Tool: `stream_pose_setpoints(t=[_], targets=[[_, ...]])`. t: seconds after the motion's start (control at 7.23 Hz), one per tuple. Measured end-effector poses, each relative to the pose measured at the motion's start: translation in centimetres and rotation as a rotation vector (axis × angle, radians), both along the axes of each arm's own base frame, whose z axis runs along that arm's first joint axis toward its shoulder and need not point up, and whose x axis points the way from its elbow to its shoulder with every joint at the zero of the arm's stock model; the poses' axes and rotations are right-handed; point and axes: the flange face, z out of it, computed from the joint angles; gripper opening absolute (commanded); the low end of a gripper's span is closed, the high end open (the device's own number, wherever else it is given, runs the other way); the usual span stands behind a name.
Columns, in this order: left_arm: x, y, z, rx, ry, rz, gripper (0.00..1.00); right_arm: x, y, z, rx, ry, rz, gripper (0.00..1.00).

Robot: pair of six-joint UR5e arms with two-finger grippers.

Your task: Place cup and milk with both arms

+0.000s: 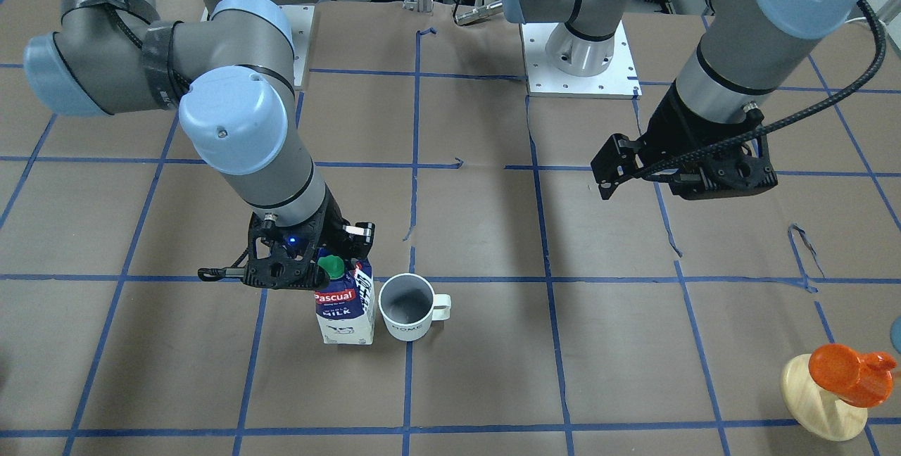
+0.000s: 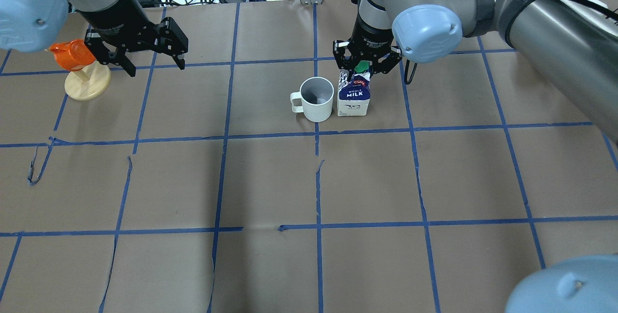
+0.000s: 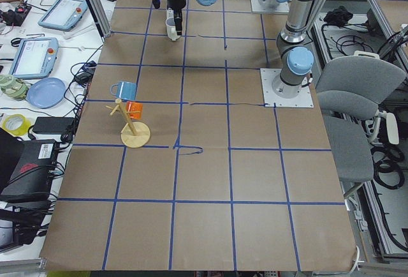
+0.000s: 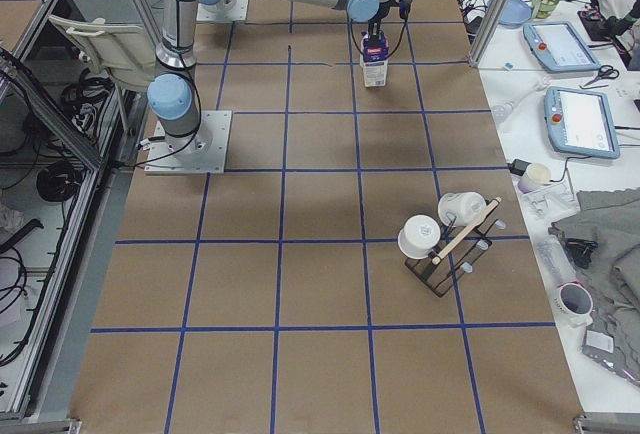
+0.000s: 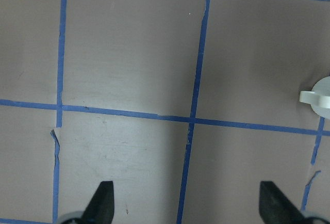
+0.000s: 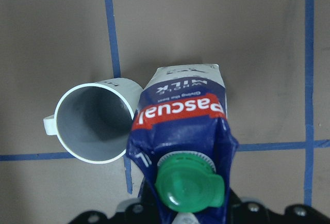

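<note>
The white cup (image 1: 407, 308) stands upright on the brown paper table, handle away from the milk (image 1: 345, 312). The blue-and-white milk carton stands upright right beside it, almost touching; whether they touch I cannot tell. Both show in the overhead view, cup (image 2: 317, 98) and milk (image 2: 354, 98), and in the right wrist view, cup (image 6: 95, 123) and milk (image 6: 180, 115). My right gripper (image 2: 364, 69) comes down from above and is shut on the carton's gable top by the green cap. My left gripper (image 2: 154, 66) is open and empty, hovering far from both. Its wrist view shows only the cup's handle (image 5: 318, 96) and part of its body.
An orange cup on a pale wooden stand (image 2: 79, 69) is well away from my left gripper. The arms' white base plates (image 1: 581, 69) are at the robot's side of the table. A rack with white mugs (image 4: 445, 239) stands further along the table.
</note>
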Motion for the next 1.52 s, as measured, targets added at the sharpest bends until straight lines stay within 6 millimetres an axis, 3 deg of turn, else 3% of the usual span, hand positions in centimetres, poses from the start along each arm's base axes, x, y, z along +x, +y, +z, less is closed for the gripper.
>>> stream_pose_setpoints(t=[0.28,0.41,0.69,0.97,1.11,1.52], targets=[[-0.1,0.8,-0.2,0.005,0.001,-0.001,1.0,-0.1,0.0,0.0,-0.009,0.023,0.026,1.0],[-0.1,1.0,-0.1,0.004,-0.001,0.0,1.0,-0.3,0.1,1.2,-0.027,0.037,0.032,1.0],[-0.2,1.3,0.2,-0.001,-0.005,0.008,1.0,-1.5,1.7,7.6,-0.098,0.039,0.024,1.0],[-0.6,2.1,1.4,-0.023,-0.01,0.002,1.0,-4.0,6.0,15.1,-0.137,0.06,-0.006,1.0],[-0.7,2.6,2.2,-0.035,-0.012,-0.002,1.0,-5.0,8.0,17.2,-0.133,0.076,-0.016,1.0],[-1.0,4.2,4.0,-0.058,-0.013,-0.004,1.0,-6.1,11.1,18.4,-0.067,0.11,0.066,1.0]])
